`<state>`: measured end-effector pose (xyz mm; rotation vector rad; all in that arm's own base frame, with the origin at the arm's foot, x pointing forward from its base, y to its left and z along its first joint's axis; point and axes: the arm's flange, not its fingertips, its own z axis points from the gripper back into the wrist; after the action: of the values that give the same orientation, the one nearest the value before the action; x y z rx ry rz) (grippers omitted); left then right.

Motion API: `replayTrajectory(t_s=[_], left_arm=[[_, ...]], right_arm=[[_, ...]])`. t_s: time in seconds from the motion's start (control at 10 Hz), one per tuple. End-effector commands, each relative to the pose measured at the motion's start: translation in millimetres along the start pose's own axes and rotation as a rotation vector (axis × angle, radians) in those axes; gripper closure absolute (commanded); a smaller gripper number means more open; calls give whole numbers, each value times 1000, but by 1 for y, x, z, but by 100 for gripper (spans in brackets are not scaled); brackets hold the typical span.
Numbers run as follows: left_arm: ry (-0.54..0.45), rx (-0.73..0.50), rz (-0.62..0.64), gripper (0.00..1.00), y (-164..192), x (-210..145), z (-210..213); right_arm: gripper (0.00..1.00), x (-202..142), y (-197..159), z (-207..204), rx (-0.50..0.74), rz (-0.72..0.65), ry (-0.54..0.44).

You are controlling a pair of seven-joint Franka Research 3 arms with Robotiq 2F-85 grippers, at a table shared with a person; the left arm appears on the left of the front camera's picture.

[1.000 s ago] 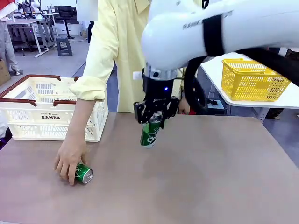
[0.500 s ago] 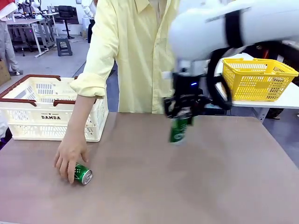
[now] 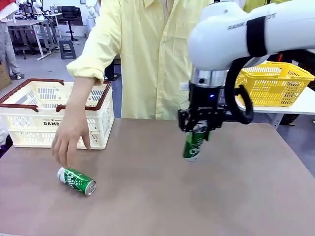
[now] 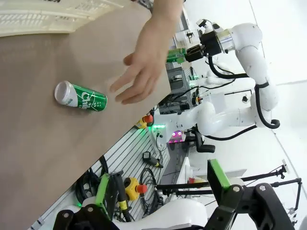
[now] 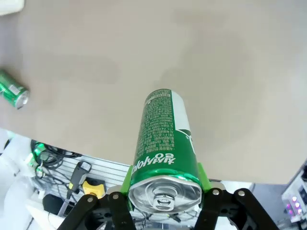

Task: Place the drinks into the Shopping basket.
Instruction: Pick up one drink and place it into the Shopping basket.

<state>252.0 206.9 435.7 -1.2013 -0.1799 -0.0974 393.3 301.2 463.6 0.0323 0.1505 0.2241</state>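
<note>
A green can (image 3: 193,145) is hanging roughly upright, right of centre in the front view, clear above the brown surface (image 3: 246,196). Your right gripper (image 3: 199,129) is pinching it around its silver top. A second green can (image 3: 76,180) is lying on its side on the surface at lower left. The person's hand (image 3: 69,140) is hovering just above it, apparently not touching. The cream Shopping basket (image 3: 29,81) is sitting at the left edge, near the lying can and well apart from the held one. Your left gripper (image 4: 159,172), at the bottom of its wrist view, is standing spread and carrying nothing. By my judgement, neither can is in the basket yet. The lifted one is needing a carry leftward, and the other is waiting for pickup.
</note>
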Motion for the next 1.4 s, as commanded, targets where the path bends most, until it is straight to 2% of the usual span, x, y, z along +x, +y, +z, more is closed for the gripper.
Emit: replayTrajectory(t_s=[0.0,0.2,0.3,0.4,0.6,0.8,1.0,1.1,1.3], left_arm=[[39,29,-8,0,20,2,-8],[-8,128,59,0,33,3,-15],[22,40,30,0,19,7,-9],[10,80,45,0,29,9,-10],[8,23,-72,0,-2,8,-15],[53,50,-87,0,-12,20,-22],[58,93,-110,0,-24,24,-16],[46,125,-98,0,-24,25,-13],[44,100,-105,0,-22,27,-13]], right_arm=[[100,22,31,-3,31,48,-30],[100,34,62,-18,8,104,-10],[100,38,75,-25,-2,130,7],[100,37,79,-27,-11,141,11],[100,30,55,-12,8,84,-7],[100,10,6,13,21,-18,-23],[100,-5,-35,29,21,-108,-46],[100,-7,-42,30,23,-125,-49],[100,0,-27,21,36,-91,-47]])
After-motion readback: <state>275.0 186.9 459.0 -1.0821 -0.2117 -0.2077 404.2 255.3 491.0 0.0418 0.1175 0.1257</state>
